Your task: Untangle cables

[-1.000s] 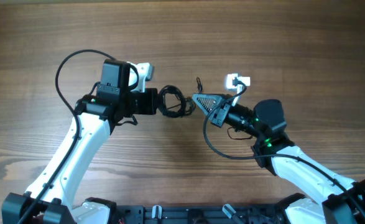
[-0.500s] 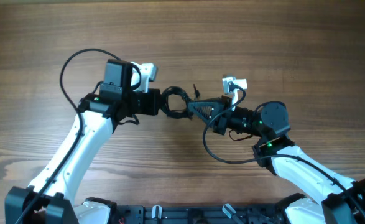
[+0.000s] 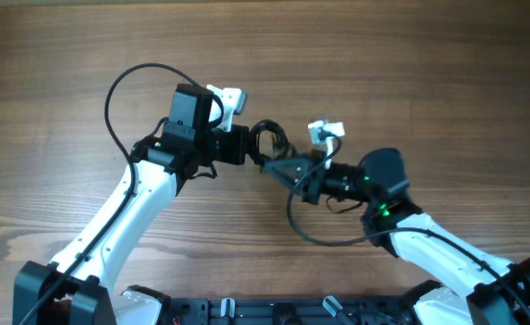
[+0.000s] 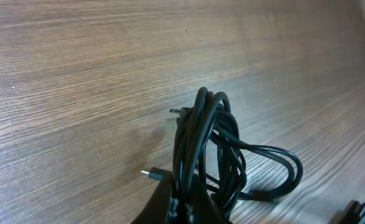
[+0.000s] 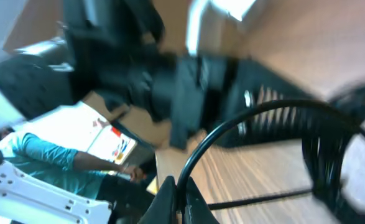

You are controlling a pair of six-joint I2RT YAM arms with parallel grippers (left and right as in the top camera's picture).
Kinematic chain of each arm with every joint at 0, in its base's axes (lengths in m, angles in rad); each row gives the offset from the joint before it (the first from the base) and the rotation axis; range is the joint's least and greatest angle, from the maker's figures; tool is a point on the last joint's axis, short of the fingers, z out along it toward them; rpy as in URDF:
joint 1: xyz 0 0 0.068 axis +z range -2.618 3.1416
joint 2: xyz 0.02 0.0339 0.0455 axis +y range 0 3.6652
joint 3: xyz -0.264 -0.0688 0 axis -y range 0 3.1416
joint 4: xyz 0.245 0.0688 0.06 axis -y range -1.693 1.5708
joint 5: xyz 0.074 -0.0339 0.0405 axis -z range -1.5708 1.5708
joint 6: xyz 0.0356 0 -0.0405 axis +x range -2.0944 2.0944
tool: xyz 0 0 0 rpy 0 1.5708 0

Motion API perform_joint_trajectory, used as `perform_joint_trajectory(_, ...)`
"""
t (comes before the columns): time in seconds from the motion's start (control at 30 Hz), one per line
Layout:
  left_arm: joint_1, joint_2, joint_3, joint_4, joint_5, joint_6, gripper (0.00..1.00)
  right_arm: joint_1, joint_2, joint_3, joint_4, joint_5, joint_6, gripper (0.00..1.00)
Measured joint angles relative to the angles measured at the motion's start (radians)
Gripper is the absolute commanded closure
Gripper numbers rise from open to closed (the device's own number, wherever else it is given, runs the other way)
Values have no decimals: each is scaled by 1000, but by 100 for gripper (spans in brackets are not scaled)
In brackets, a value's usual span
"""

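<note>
both claws, left claw (image 4: pixel 181 208) and right claw (image 5: pixel 177 198), grip the cables (image 4: pixel 214 149); no writing legible.

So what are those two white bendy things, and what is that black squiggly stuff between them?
Those are two robot arms sitting at a wooden table. One picture looks straight down from above. The other two come from little cameras on each arm's wrist, so you look along its claw.

The squiggly stuff is a knot of thin black cables. The robot's job is to untangle them.

The left claw is shut on the bundle. In its own wrist picture you see the cables looping up out of the fingers, with small plug ends sticking out.

The right claw is shut too, pinching one strand. That wrist picture is blurry, and you can see the other arm across from it.

The thicker black wires curling off the arms belong to the robot.
</note>
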Motion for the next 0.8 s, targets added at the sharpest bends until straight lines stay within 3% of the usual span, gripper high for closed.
perform_joint_trajectory(0.3, 0, 0, 0, 2, 42, -6, 96, 4, 23, 0, -60, 83, -11, 96)
perform_joint_trajectory(0.63, 0, 0, 0, -14, 139, 39, 96, 4, 37, 0, 73, 99, -6, 96)
perform_joint_trajectory(0.8, 0, 0, 0, -16, 142, 39, 96, 4, 37, 2, -24, 107, -5, 96)
